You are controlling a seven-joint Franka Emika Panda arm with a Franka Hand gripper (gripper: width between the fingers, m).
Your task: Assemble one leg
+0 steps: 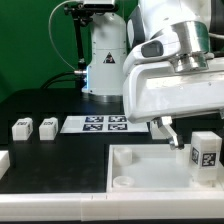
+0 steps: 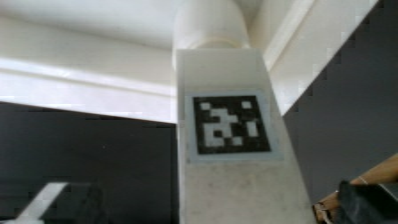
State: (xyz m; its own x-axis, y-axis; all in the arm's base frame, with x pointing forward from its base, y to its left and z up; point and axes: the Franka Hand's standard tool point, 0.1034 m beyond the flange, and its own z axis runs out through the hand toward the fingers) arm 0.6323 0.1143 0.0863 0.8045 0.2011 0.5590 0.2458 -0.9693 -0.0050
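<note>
A: On the panel (image 1: 130, 160), toward the exterior view's right, one leg (image 1: 205, 152) stands upright, tag showing.
B: Gripper (image 1: 172, 135) just beside it, jaws apart, fingers (image 2: 365, 195) clear of it. Two spare legs (image 1: 20, 128) (image 1: 47, 127) near the marker board (image 1: 105, 124).

The arm (image 1: 165, 60) is hanging in at two o'clock in the exterior view, its end effector (image 1: 176, 133) pointing downward, fingers (image 2: 365, 195) standing wide apart and clamping nothing
</note>
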